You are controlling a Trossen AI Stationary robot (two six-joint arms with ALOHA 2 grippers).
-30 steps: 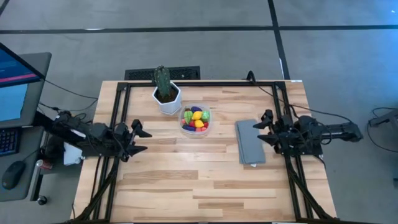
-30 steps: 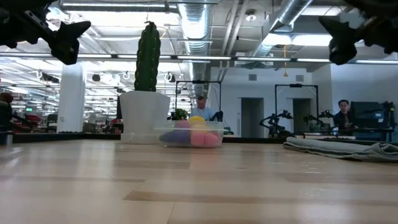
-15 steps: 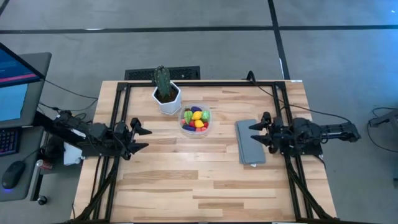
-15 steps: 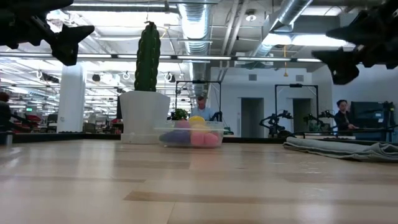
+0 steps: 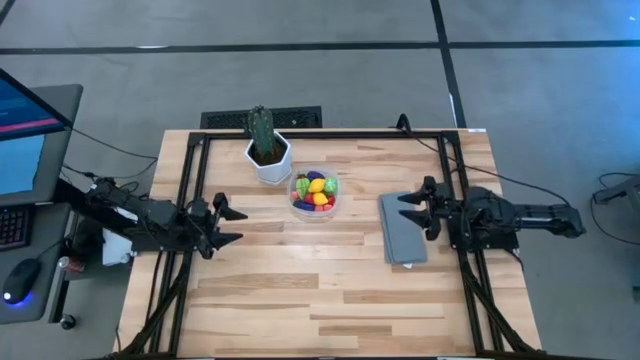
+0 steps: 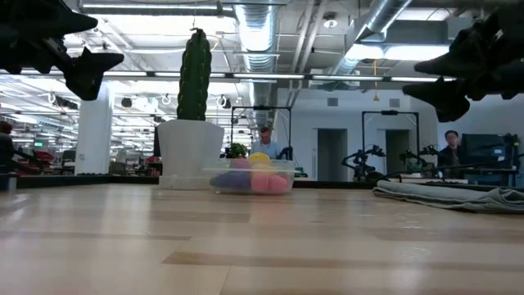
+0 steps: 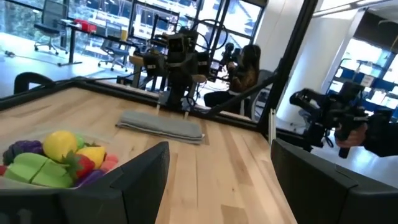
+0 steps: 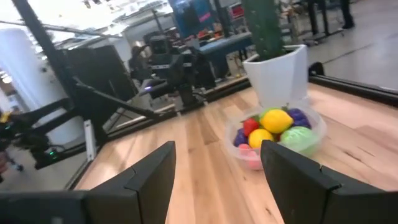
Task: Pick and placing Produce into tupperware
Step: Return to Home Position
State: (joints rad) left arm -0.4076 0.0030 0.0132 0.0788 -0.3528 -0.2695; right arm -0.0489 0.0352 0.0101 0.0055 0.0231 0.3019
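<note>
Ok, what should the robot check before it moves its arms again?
1. Produce sits inside the tupperware: ok.
2. Tupperware upright beside the white pot: ok.
3. Left gripper fingers open and empty, over the table's left side: ok.
4. Right gripper fingers open and empty: ok.
5. Right gripper raised above the grey cloth, not touching it: ok.

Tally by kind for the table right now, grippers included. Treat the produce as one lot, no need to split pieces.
tupperware: 1
produce lot, all inside it: 1
cactus in white pot: 1
grey folded cloth: 1
grippers: 2 (left gripper, right gripper, both open and empty)
Total: 6
</note>
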